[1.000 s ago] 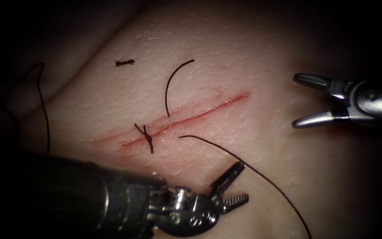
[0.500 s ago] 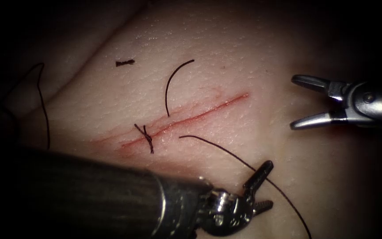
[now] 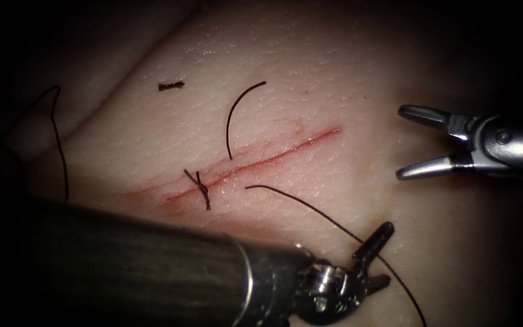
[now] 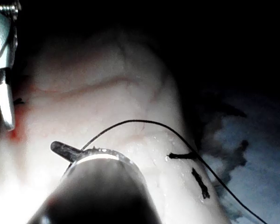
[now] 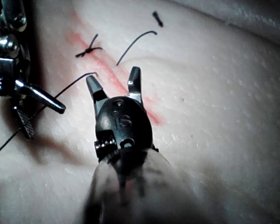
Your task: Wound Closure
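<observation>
The cut [image 3: 255,162] runs slantwise across the tissue, with one knotted stitch [image 3: 201,189] near its left end. A thin dark arc [image 3: 230,118] stands on the cut's left side, its lower end at the cut's edge; I cannot tell if it is the needle or a thread end. On the right side, thread [image 3: 310,209] comes out of the tissue and runs off low and right. My left tool [image 3: 382,257] is open, with that thread passing between its jaws [image 5: 37,109]. My right tool [image 3: 402,143] hangs open right of the cut, holding nothing.
A short cut piece of thread [image 3: 171,86] lies left of the cut, and another strand [image 3: 60,145] hangs at the tissue's far left edge. The left tool's thick shaft [image 3: 140,266] crosses the near side. Red fluid lines the cut.
The left tool has slid to the right along the near side until its open jaws straddle the thread. The right tool has crept slightly left. The arc and the stitch have not moved.
</observation>
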### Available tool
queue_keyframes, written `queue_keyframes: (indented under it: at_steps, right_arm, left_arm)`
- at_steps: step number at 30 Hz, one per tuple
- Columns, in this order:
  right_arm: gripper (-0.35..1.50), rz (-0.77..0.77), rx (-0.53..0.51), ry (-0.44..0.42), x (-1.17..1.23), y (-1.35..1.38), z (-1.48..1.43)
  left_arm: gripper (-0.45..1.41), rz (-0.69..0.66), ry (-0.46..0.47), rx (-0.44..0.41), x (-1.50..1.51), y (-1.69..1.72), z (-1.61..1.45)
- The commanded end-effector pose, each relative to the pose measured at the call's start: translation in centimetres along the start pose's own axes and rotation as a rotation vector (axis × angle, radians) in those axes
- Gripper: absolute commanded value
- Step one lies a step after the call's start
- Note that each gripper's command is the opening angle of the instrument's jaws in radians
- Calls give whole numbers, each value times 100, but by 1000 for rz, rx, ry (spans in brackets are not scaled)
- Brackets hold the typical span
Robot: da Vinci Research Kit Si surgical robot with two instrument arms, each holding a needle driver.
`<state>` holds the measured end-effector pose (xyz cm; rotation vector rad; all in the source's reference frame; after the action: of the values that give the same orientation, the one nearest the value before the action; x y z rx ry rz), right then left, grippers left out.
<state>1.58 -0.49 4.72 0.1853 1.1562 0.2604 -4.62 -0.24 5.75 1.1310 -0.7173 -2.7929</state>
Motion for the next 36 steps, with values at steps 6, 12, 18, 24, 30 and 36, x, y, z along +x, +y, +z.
queue_keyframes:
  at_steps: [6,12,18,24,30,36]
  right_arm:
    - [84,2,2,-1,-6,1,9]
    - [111,-203,50,5,-13,13,32]
    - [111,-328,157,81,-18,-3,62]
    - [111,-472,190,244,-11,-13,77]
    - [107,-547,235,320,-4,-24,101]
    - [105,-614,295,337,-15,-48,142]
  left_arm:
    - [-45,14,23,-7,0,9,-8]
    - [-45,10,61,-30,-22,-7,-41]
    - [-45,20,89,-48,-35,-26,-62]
    - [-45,84,105,-91,-41,-38,-81]
    - [-45,112,119,-101,-43,-51,-91]
    - [-45,142,125,-124,-43,-55,-93]
